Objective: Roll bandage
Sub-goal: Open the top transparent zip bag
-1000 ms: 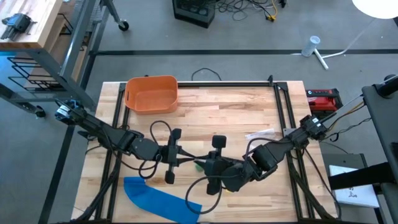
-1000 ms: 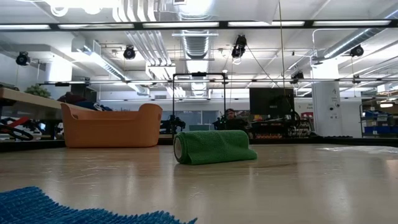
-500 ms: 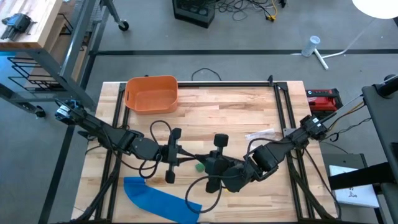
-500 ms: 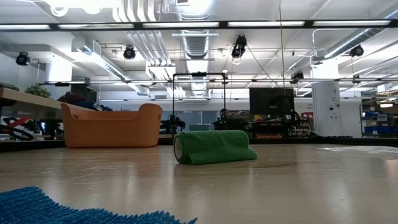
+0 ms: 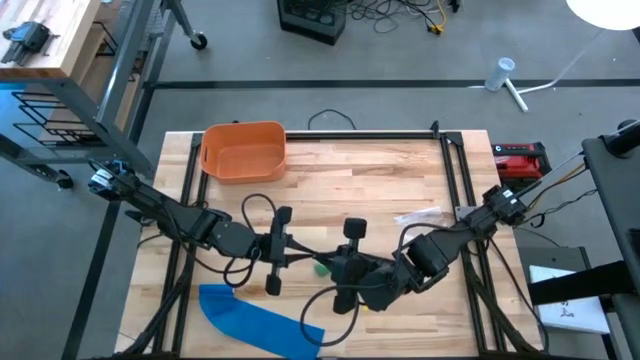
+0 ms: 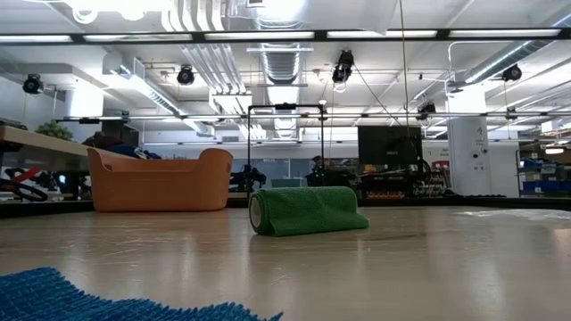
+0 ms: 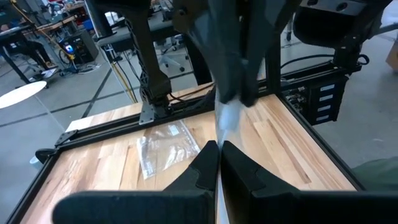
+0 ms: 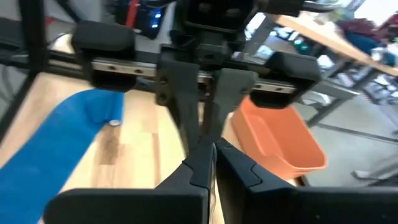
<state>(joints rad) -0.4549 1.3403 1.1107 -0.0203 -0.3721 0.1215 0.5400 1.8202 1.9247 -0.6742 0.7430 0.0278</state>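
Both grippers hang high over the table's middle, tip to tip. My left gripper (image 5: pixel 306 257) (image 7: pixel 217 148) and my right gripper (image 5: pixel 322 262) (image 8: pixel 209 149) are both shut, with a small white strip (image 7: pixel 227 118) between their tips. Far below them a green rolled bandage (image 6: pixel 303 211) (image 5: pixel 320 268) lies on its side on the table, touched by neither gripper. A blue cloth (image 5: pixel 255 320) lies spread flat near the table's near edge. My left gripper comes nearly level from the table's left, and the white strip's near end (image 7: pixel 219 138) meets its shut fingertips; a thin pale edge runs back between the fingers. The strip is lifted clear of the table. Which part it is on cannot be told. My right gripper comes from the table's right, slanting a little down. Its fingertips (image 7: pixel 239 93) are closed over the strip's other end (image 7: pixel 229 106). The strip shows below those fingers, in the air between the two grippers.
An orange basket (image 5: pixel 243 150) stands at the far left of the table. A clear plastic bag (image 5: pixel 418 215) (image 7: pixel 165 149) lies right of centre. Black frame rails (image 5: pixel 455 180) run along the table's sides and far edge.
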